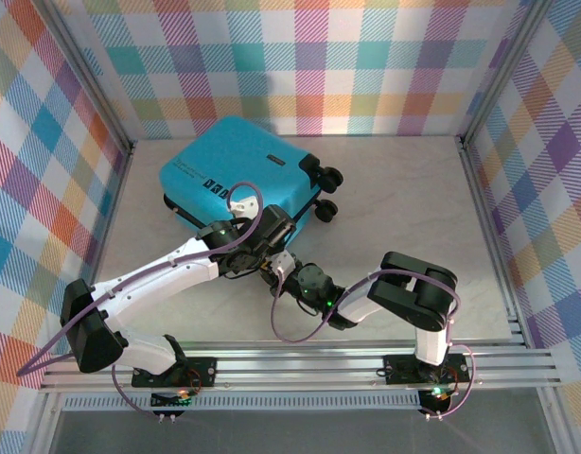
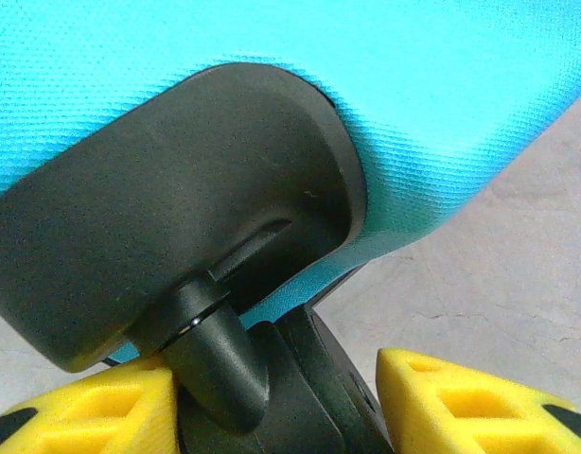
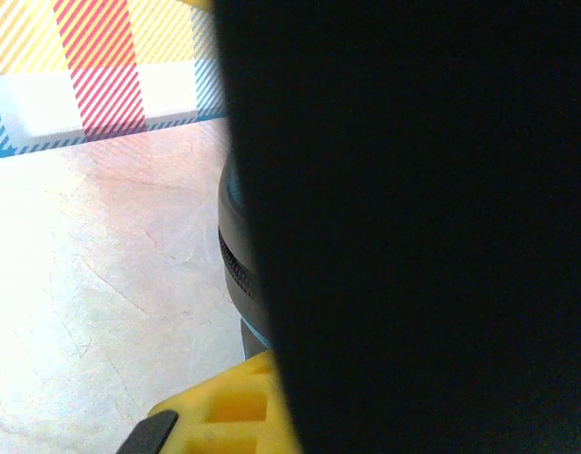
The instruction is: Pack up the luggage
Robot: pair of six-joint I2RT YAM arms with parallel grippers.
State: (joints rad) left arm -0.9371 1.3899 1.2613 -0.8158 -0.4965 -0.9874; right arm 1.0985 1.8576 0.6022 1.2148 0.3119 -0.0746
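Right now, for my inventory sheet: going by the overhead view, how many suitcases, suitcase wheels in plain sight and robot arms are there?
luggage: 1
wheels in plain sight: 2
robot arms, left arm and right arm: 2
Total: 5

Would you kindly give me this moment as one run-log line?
luggage closed, flat on table | left hand closed on its wheel | right hand shut, near luggage
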